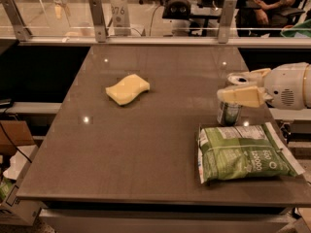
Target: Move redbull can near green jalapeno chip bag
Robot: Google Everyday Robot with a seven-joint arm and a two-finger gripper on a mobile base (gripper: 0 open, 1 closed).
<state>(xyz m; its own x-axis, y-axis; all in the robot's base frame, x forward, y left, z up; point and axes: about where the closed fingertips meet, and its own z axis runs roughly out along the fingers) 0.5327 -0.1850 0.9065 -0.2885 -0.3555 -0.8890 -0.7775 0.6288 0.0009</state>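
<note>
Camera view showed a pale yellow sponge (128, 89) lying left of centre on the brown table (146, 149), well apart from everything else. Further right, the redbull can (228, 113) stood upright on the tabletop, just behind the top edge of the green jalapeno chip bag (245, 152), which lay flat near the front right corner. The gripper (232, 86) reached in from the right, its fingers opening around the can's upper part.
</note>
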